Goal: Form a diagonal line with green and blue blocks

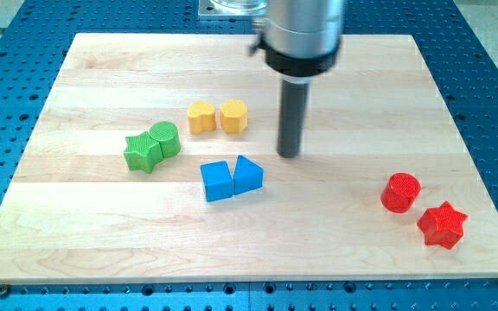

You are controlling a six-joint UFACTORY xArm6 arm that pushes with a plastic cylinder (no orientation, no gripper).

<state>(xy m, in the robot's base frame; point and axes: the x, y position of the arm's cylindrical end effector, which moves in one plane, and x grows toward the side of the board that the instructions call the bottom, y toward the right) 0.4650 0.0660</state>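
A green star (pixel 142 153) and a green cylinder (pixel 165 139) touch each other at the view's left. A blue cube (pixel 216 181) and a blue triangular block (pixel 247 174) sit side by side and touching near the middle, lower right of the green pair. My tip (pixel 290 155) rests on the board just right of and slightly above the blue triangular block, a small gap apart from it.
Two yellow blocks (pixel 201 117) (pixel 233 116) sit side by side above the blue pair, left of my rod. A red cylinder (pixel 400 192) and a red star (pixel 442 225) lie at the view's lower right. The wooden board (pixel 76 233) ends at blue perforated table.
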